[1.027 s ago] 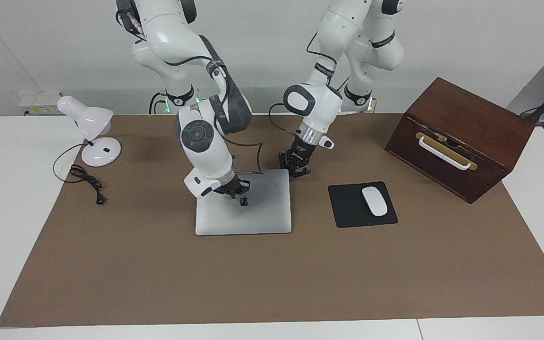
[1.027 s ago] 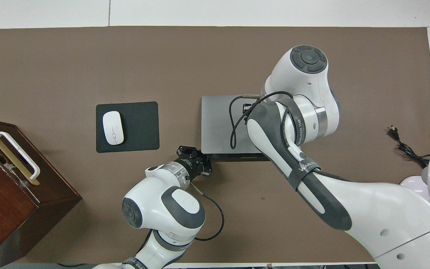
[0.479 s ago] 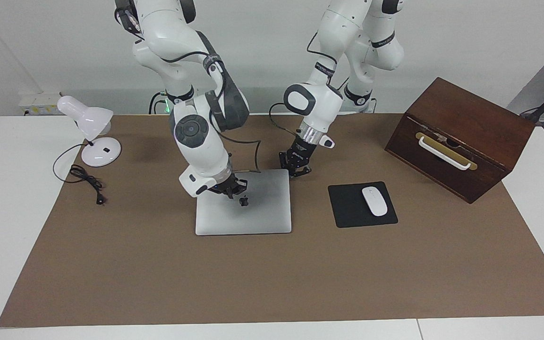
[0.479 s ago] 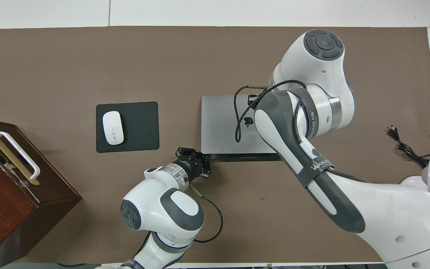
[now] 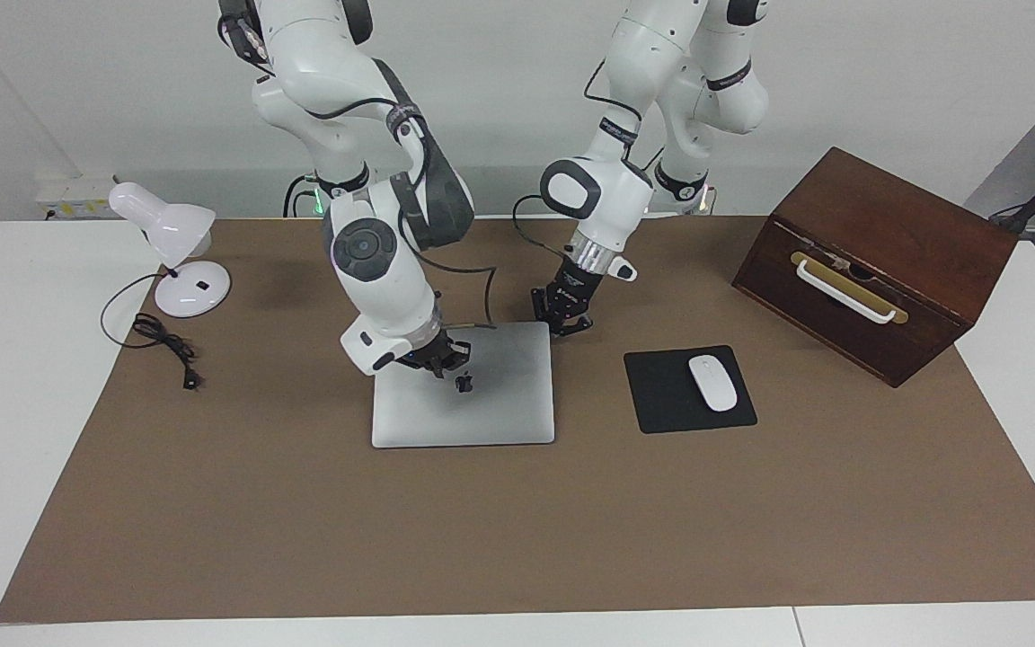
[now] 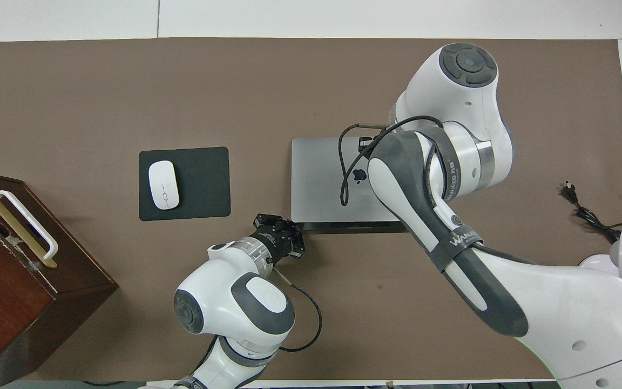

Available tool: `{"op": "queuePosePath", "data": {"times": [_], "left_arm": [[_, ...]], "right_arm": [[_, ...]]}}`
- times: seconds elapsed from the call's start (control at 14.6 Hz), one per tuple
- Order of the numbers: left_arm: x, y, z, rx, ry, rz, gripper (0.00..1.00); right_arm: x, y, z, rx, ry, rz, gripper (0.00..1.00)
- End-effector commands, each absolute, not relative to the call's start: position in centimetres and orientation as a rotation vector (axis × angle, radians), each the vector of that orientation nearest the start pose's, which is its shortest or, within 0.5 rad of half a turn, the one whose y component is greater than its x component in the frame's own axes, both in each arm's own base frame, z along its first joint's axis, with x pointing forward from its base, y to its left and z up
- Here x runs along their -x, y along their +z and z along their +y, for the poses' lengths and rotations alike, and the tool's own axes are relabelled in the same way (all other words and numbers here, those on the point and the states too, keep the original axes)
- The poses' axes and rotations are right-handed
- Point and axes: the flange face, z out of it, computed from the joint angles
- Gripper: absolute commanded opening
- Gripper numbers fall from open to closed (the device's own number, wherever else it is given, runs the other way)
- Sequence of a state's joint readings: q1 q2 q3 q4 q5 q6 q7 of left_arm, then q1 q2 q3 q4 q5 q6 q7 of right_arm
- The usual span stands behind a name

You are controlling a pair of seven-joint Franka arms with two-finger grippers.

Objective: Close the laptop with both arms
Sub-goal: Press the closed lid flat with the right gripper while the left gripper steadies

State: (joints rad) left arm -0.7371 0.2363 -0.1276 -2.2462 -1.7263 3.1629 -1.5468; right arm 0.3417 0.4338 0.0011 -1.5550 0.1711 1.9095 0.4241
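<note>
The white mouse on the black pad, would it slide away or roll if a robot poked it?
The white mouse looks smooth and glossy, so a poke would probably make it slide, perhaps off the black pad. It looks low with a flat underside, so rolling or tipping seems unlikely. Being small, it is probably light and easy to shove.

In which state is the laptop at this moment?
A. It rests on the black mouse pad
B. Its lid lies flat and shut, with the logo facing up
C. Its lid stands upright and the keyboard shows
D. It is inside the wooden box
B: the laptop lies flat on the mat, lid down, dark logo up, no keyboard visible.
</note>
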Motion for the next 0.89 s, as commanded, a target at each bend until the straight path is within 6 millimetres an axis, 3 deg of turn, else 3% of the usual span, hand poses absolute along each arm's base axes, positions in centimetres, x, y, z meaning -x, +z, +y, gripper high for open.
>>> {"op": "queuePosePath", "data": {"times": [0.0,0.55,0.82], "left_arm": [[-38.3,26.1,-31.6,-0.89,-0.39,2.416,0.0],[-39.4,28.4,-30.5,-0.863,-0.388,2.374,0.0],[-40.4,29.3,-29.5,-0.843,-0.391,2.357,0.0]], "right_arm": [[-62.7,39.4,23.4,2.992,0.214,0.229,0.0],[-62.0,37.2,23.6,2.996,0.212,0.226,0.0],[-62.1,37.4,23.7,2.993,0.205,0.227,0.0]]}}
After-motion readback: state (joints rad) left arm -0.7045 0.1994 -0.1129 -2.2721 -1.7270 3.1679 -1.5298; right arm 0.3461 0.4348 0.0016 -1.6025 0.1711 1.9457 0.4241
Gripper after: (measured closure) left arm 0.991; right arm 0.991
